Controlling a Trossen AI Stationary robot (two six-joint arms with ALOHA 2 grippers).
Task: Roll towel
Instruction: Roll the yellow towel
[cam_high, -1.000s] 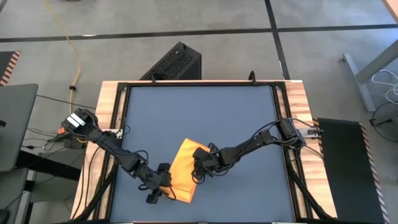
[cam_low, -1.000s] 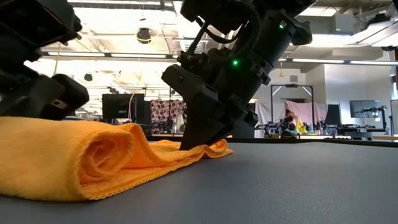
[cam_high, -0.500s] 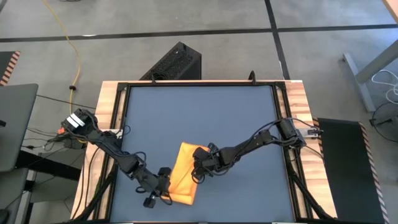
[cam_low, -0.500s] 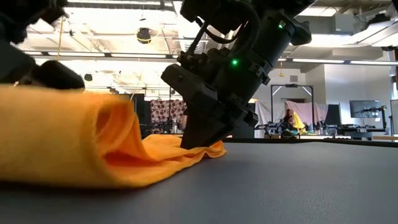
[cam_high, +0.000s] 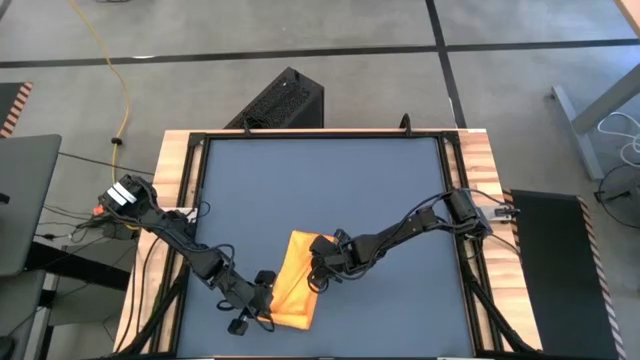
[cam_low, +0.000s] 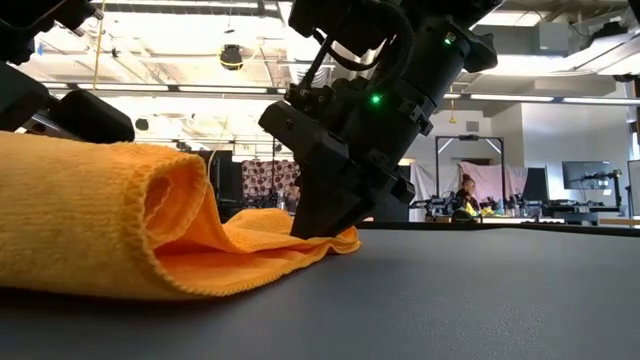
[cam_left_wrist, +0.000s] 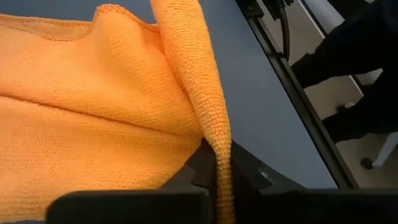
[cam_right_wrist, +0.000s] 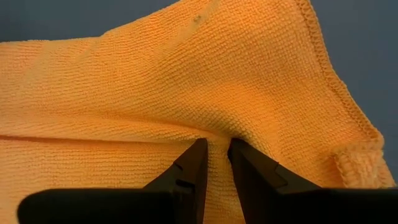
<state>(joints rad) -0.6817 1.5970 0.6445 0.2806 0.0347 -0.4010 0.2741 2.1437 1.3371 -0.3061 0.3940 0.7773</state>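
The yellow-orange towel (cam_high: 297, 272) lies as a narrow strip on the dark mat, near the table's front, its far part flat on the mat. Its near part (cam_low: 90, 220) stands up in a thick curled fold. My left gripper (cam_high: 266, 300) is at the strip's near left side and is shut on that fold. My right gripper (cam_high: 318, 270) comes from the right, stands over the strip's far part (cam_low: 290, 235) and presses, part open, on cloth there. My left gripper pinches the raised fold of the towel (cam_left_wrist: 214, 146) between its two fingers (cam_left_wrist: 249, 174), slanting down from the table's left. The fold runs on away from the fingers. It stands above the rest of the towel (cam_left_wrist: 81, 124), which lies on the mat. One layer or several, I cannot tell. My right gripper comes down on the towel's far part from above, slanting from the right. Its fingertips (cam_right_wrist: 193, 158) stand a little apart and press on the cloth (cam_right_wrist: 214, 138). The cloth around them lies flat on the mat, with shallow creases running to the fingers.
The black frame rail (cam_left_wrist: 292, 81) and the wooden border (cam_high: 180, 170) edge the mat. A black box (cam_high: 280, 100) stands on the floor beyond the far edge. Bare mat (cam_high: 330, 190) spreads toward the far and right sides.
My left gripper has shut on the towel's near left part and has drawn it up and a little toward the table's front. That part now stands higher as a curled fold. The far part has stayed flat under my right gripper.
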